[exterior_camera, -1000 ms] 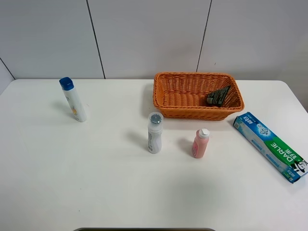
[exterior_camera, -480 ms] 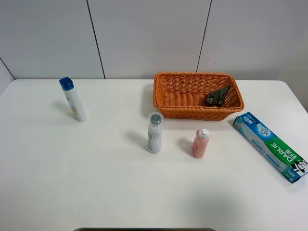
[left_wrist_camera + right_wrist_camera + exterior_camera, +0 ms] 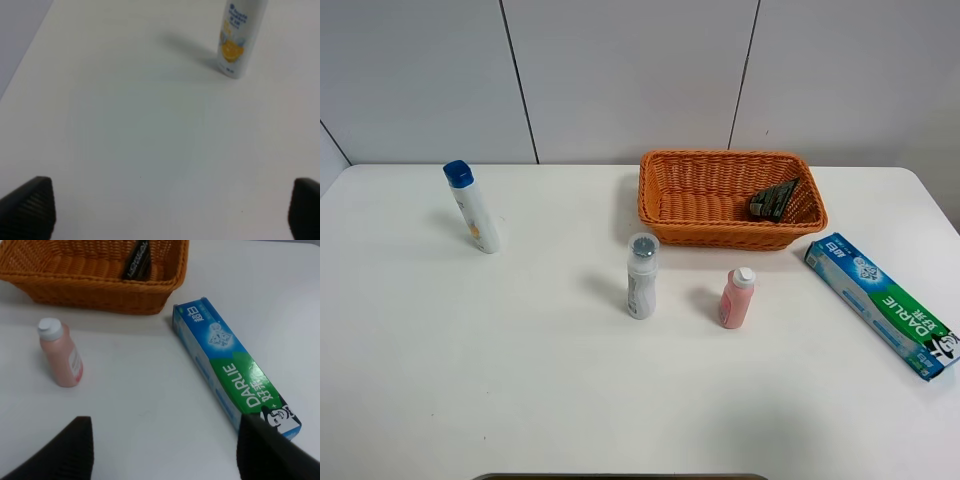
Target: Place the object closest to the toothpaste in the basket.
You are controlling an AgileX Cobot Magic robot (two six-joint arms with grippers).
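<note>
The toothpaste box (image 3: 880, 305), green and blue, lies flat at the right of the table; it also shows in the right wrist view (image 3: 235, 370). A small pink bottle (image 3: 736, 298) with a white cap stands to its left, also in the right wrist view (image 3: 60, 360). The orange wicker basket (image 3: 720, 236) stands behind them, and a dark packet (image 3: 774, 199) lies in its right end. My right gripper (image 3: 165, 452) is open and empty, short of the pink bottle and the box. My left gripper (image 3: 165, 215) is open and empty over bare table. Neither arm shows in the exterior high view.
A white bottle with a grey cap (image 3: 641, 276) stands left of the pink bottle. A white bottle with a blue cap (image 3: 472, 207) stands at the far left, ahead of my left gripper in the left wrist view (image 3: 239, 35). The basket wall (image 3: 95, 292) is beyond the pink bottle.
</note>
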